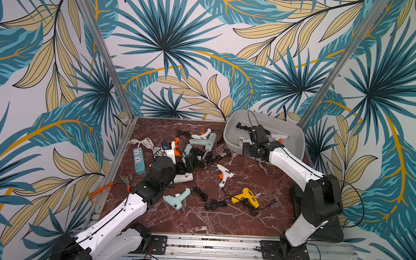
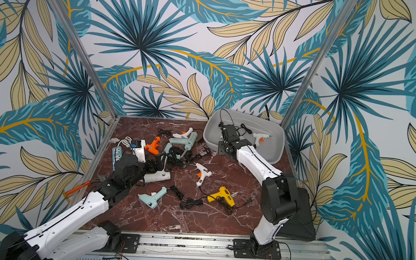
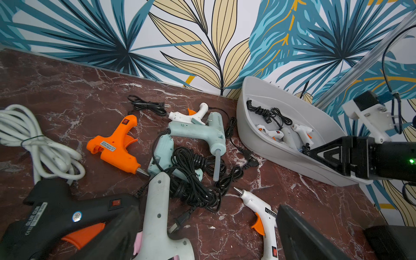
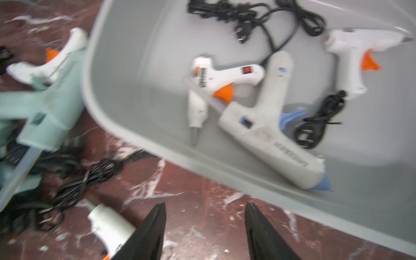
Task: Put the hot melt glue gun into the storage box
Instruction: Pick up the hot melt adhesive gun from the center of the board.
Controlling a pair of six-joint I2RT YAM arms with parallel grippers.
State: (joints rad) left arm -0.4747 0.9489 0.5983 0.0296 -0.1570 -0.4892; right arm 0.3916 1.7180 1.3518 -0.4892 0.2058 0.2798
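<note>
My right claw [image 4: 205,204] stands open and empty over the red marble-patterned bench [image 1: 221,221], just outside the rim of the large light grey plastic storage box [image 4: 135,67] in the far right corner. The grey-white hot melt glue gun with a blue trigger [image 4: 265,126] lies inside, touching a small white glue gun with an orange trigger [image 4: 225,74]. My left claw [image 3: 208,209] gapes wide above an off-white glue gun [image 3: 157,213] on the bench's left half.

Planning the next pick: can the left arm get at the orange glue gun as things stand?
Probably yes: the left gripper hangs open nearby, and the orange glue gun lies flat, nothing on top.
</note>
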